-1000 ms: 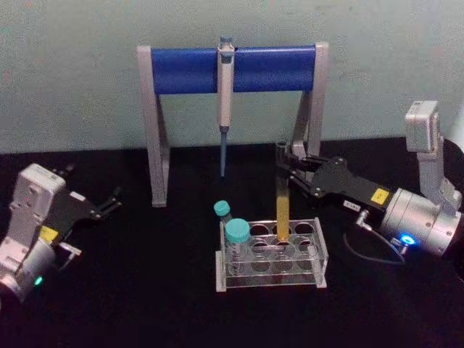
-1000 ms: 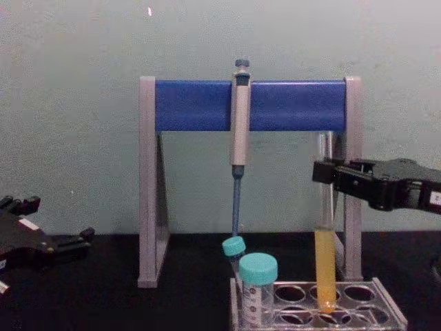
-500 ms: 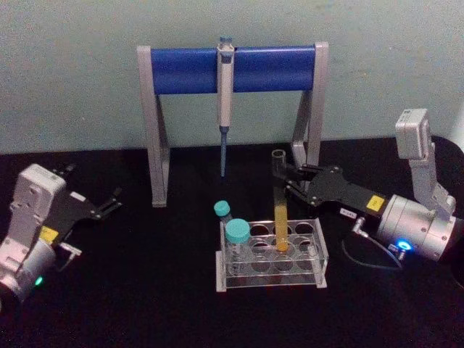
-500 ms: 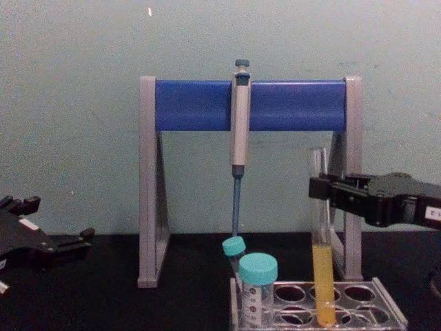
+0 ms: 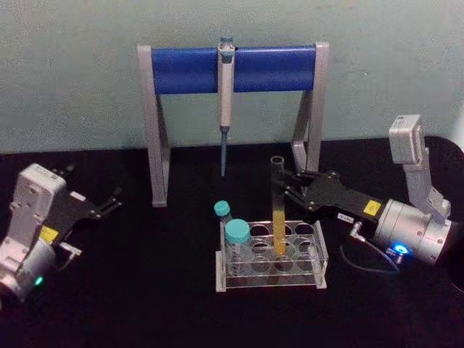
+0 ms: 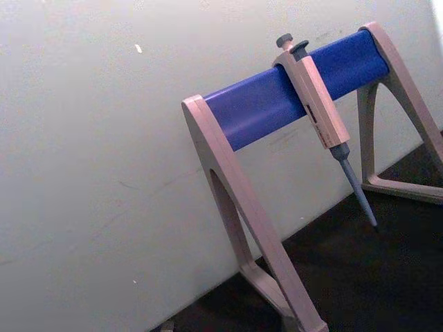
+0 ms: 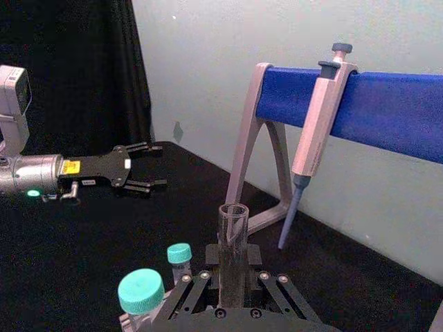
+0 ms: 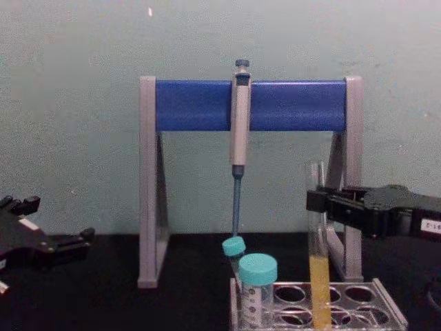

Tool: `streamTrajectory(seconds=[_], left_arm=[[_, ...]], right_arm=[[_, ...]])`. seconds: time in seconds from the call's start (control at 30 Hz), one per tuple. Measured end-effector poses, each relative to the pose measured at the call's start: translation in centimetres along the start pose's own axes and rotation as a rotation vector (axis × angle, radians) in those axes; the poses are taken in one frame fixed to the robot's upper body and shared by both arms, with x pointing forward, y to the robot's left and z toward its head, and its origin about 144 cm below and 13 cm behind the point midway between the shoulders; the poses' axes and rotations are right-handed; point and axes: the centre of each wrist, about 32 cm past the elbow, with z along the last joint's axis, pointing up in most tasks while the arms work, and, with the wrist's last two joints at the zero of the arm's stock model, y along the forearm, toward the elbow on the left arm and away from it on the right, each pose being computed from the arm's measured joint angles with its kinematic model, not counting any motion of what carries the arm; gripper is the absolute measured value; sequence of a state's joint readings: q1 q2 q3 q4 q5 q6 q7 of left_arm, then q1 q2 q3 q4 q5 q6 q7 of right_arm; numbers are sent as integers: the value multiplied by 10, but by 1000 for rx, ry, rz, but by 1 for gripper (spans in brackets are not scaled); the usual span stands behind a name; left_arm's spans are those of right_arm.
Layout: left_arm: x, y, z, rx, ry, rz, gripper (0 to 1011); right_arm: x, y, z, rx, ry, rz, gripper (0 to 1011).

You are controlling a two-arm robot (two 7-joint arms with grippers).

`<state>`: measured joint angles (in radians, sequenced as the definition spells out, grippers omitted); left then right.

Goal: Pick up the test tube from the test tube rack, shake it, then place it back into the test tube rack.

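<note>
The test tube (image 5: 278, 210) is a long clear glass tube with yellow liquid in its lower part. It stands upright with its lower end down in a hole of the clear test tube rack (image 5: 270, 284), right of centre. My right gripper (image 5: 280, 187) reaches in from the right and is shut on the tube's upper part, just below its open rim (image 7: 233, 214). From the chest view, the tube (image 8: 318, 276) passes through the rack's top plate (image 8: 386, 314) under the gripper (image 8: 314, 203). My left gripper (image 5: 109, 203) rests open at the far left, away from the rack.
Two teal-capped tubes (image 5: 237, 232) stand in the rack's left end. Behind the rack is a grey-and-blue stand (image 5: 185, 69) with a grey pipette (image 5: 225, 94) hanging from its bar. The black table has free room in front of and left of the rack.
My right gripper has come down with the test tube, lowering its bottom end deeper into the rack hole. The left arm has not moved.
</note>
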<state>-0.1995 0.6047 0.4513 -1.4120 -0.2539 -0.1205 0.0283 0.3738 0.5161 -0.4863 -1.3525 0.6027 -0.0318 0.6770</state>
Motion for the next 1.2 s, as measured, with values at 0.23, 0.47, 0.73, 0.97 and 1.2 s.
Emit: streamTrajectory(seconds=[0.23, 0.47, 0.73, 0.97, 1.2], left_arm=[[0, 0, 0, 0, 0, 0, 1001], [0, 0, 0, 0, 0, 0, 1001], [0, 0, 0, 0, 0, 0, 1001], [0, 0, 0, 0, 0, 0, 1001], [0, 0, 0, 0, 0, 0, 1001]], right_arm=[[0, 0, -1, -6, -1, 2, 228], [0, 0, -2, -15, -1, 3, 228], [-1, 0, -3, -27, -2, -4, 228], [-1, 0, -3, -39, -10, -15, 228], [-2, 0, -3, -40, -14, -20, 228]])
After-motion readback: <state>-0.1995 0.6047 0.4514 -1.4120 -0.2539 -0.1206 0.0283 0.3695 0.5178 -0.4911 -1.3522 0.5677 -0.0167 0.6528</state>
